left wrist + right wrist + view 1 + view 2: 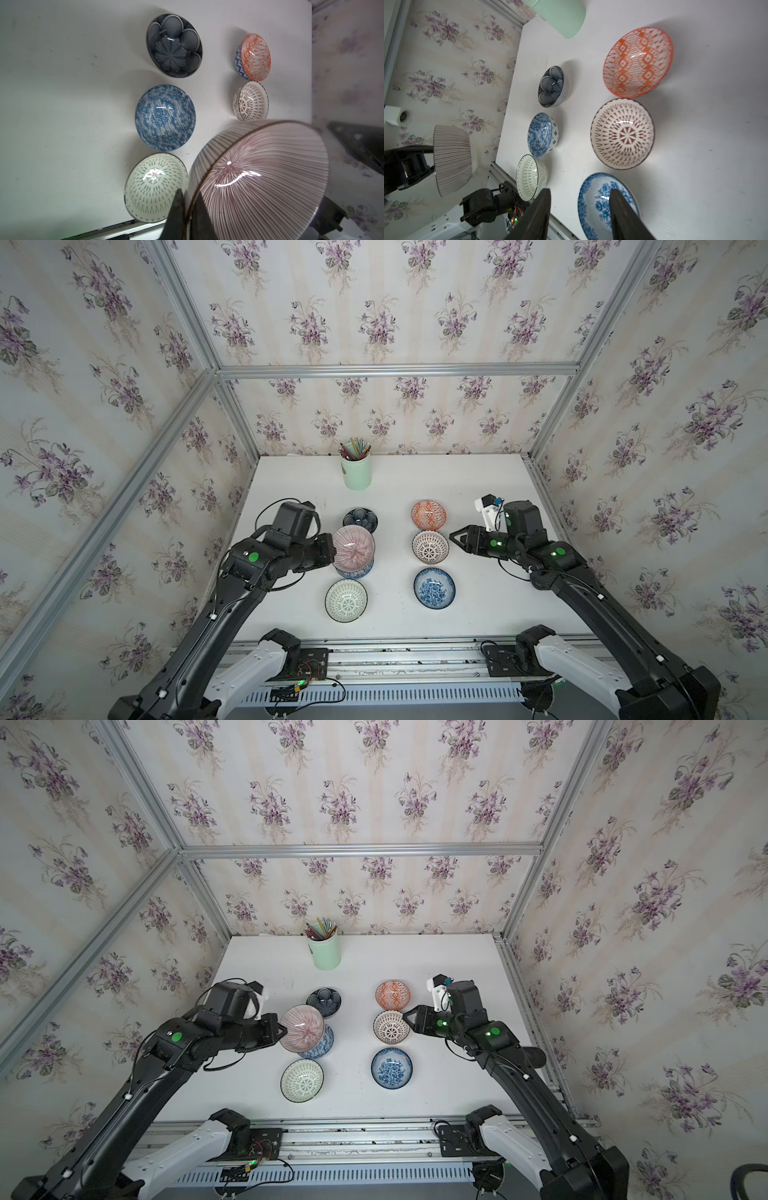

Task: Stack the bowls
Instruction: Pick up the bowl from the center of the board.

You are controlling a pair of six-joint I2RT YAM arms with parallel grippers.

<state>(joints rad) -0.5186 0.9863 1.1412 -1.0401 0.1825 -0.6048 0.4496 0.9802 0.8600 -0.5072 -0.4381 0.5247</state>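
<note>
Left of the bench's (478, 489) middle, the left gripper (334, 550) is clenched on the rim of the mauve bowl (354, 546), which is held tilted over a blue floral bowl (353, 571). The right gripper (453, 537), jaws apart and empty, hovers beside the brown lattice bowl (430, 546).

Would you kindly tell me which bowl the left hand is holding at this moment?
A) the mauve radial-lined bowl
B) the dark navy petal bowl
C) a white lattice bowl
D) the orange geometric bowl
A: in the left wrist view the left hand is shut on the rim of the mauve radial-lined bowl.
</note>
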